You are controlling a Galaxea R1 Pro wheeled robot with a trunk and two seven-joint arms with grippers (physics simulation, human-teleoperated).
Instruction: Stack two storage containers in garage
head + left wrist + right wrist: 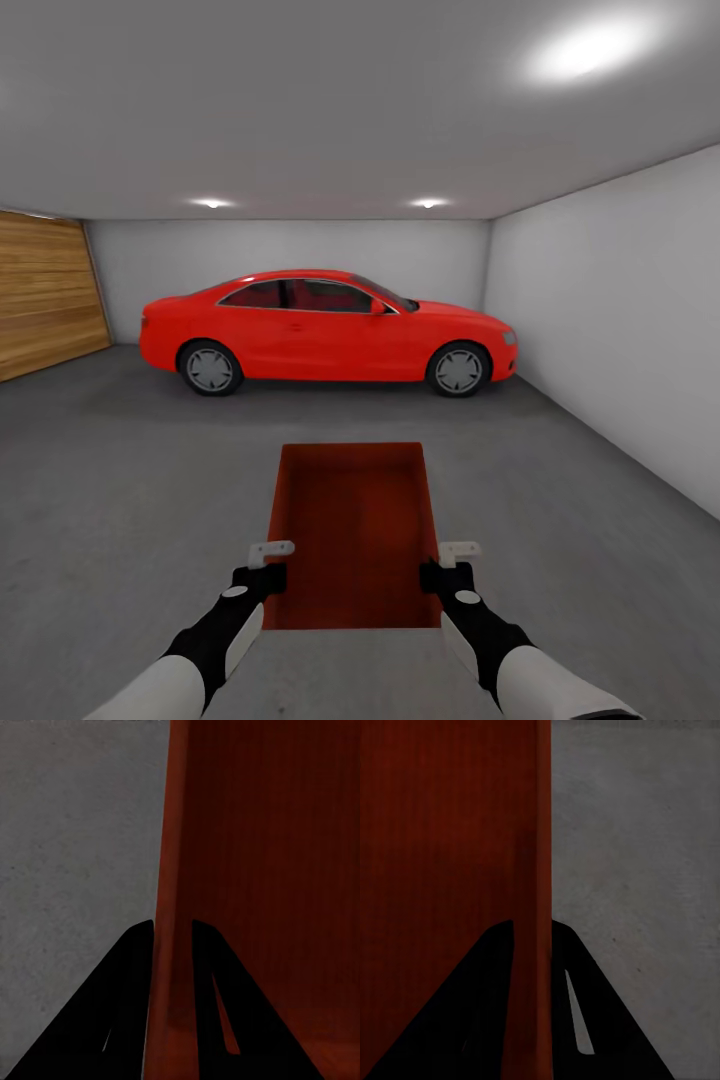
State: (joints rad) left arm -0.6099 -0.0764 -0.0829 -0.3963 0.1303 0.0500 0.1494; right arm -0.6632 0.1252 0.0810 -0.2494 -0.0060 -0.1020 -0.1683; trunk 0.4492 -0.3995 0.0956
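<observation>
While both claws pinch its side walls, container [352, 530] seemingly level — long axis toward car [325, 330].

Mottled dark grey concrete floor [120, 480], flat and bare across most of the garage, running from the near foreground to the white back wall [300, 250] and the white side wall [620, 320]. Resting on it at the far end, side-on: a red car [320, 330], all visible wheels down, just in front of the back wall. Touching the floor's far left edge, a wood-panelled wall [45, 295].
</observation>
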